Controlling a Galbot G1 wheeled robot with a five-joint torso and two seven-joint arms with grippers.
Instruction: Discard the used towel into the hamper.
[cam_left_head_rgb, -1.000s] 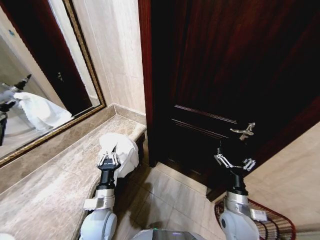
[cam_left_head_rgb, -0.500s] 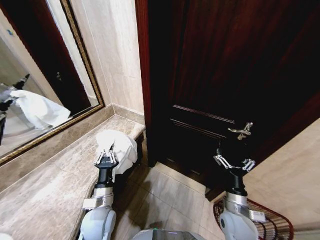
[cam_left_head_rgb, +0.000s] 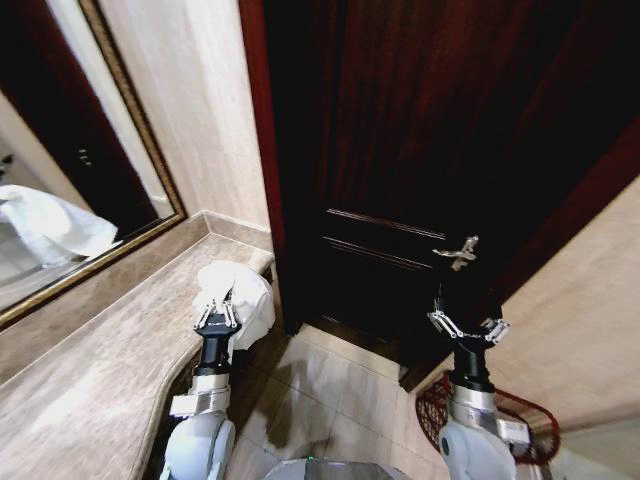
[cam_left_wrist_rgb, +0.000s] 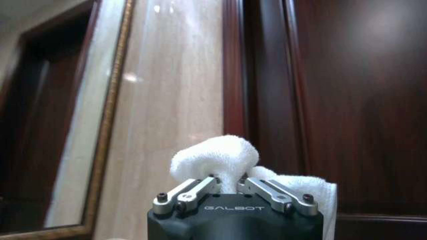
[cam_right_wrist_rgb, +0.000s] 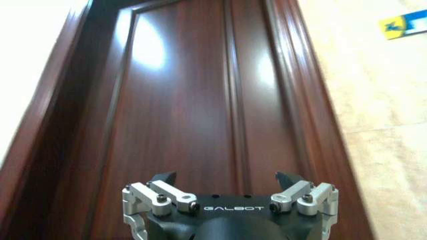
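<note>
My left gripper (cam_left_head_rgb: 217, 318) is shut on the white towel (cam_left_head_rgb: 236, 294), held up beside the end of the marble counter (cam_left_head_rgb: 90, 390). In the left wrist view the towel (cam_left_wrist_rgb: 217, 157) bulges out from between the closed fingers of that gripper (cam_left_wrist_rgb: 229, 182). At the lower right, the dark reddish wire hamper (cam_left_head_rgb: 435, 408) sits on the floor, partly hidden behind my right arm. My right gripper (cam_left_head_rgb: 468, 327) stands open and empty in front of the dark door; in the right wrist view it (cam_right_wrist_rgb: 229, 192) shows with fingers spread wide.
A dark wooden door (cam_left_head_rgb: 430, 150) with a metal lever handle (cam_left_head_rgb: 458, 252) fills the wall ahead. A gold-framed mirror (cam_left_head_rgb: 60, 210) hangs over the counter at the left. Beige tiled floor (cam_left_head_rgb: 340, 390) lies between the counter end and the hamper.
The whole head view has swung to the right, so mirror, counter and door sit further left. The hamper shows more. Both grippers keep their poses, the left still holding the towel.
</note>
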